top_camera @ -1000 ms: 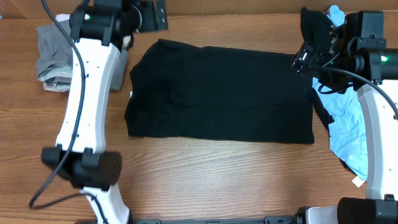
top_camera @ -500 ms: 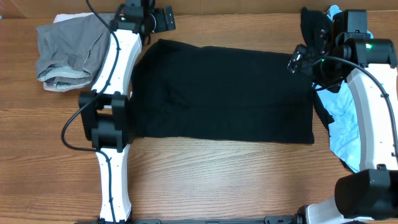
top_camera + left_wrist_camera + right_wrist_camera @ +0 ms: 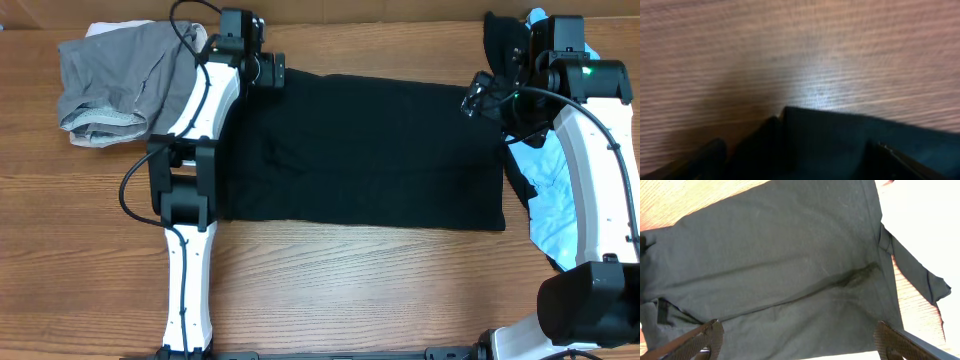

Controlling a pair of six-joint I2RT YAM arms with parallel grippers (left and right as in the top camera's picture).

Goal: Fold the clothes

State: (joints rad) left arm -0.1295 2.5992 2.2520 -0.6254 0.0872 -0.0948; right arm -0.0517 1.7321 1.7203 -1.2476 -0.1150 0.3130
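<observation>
your plain black short-sleeved cloth t-shirt (image 3: pixel 360 150) lies as a flat rectangle mid-table on the wood-grain tabletop (image 3: pixel 330 290). the left gripper (image 3: pixel 272 72) is over its far left corner and the right gripper (image 3: pixel 480 100) over its far right, both with jaws apart and nothing held. close too shallow and you'd likely pinch only the top layer (left wrist view is blurred). the right could also snag the crumpled light-blue garment (image 3: pixel 555 215) beside it.

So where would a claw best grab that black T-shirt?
Probably at its far corners, from above: the black T-shirt lies flat as a rectangle, so only corners give loose cloth to pinch. The left claw is down low at one and the right claw hovers above the other.
</observation>
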